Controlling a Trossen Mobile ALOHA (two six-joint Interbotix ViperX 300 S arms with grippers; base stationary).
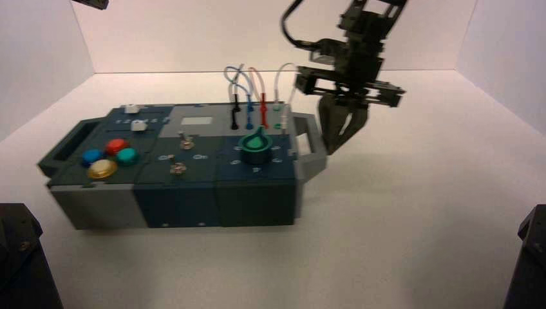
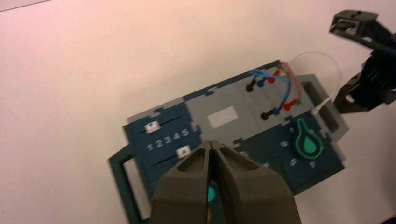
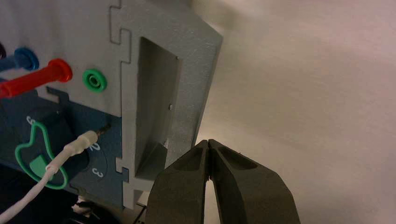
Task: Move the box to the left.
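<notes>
In the high view, can see the large dark-teal and grey rectangular box (image 1: 187, 154) left of centre on the pale tabletop (image 1: 399, 225), with a dark side handle (image 1: 71, 143) at the left end and a grey side handle (image 1: 312, 143) at the right. Can make out red (image 1: 116, 146), blue (image 1: 92, 156), teal (image 1: 127, 156) and yellow (image 1: 102, 168) round buttons on the box's left part, metal toggle switches (image 1: 186, 141) in the middle, and a round green dial (image 1: 255, 147) near plugged wires (image 1: 263, 93) on the right part. Can find the right gripper (image 1: 333, 148) just beside the grey handle, outside the box's right end; cannot tell whether touching. In the left wrist view, can see the left gripper (image 2: 210, 142) with fingers together, in front of the view of the box, and white slider caps (image 2: 152, 126) by printed numbers 1 to 5. In the right wrist view, can see the right gripper's fingers closed against each other beside the grey handle's outer edge, and a white wire plug (image 3: 77, 144) above the box's dark dial panel.
</notes>
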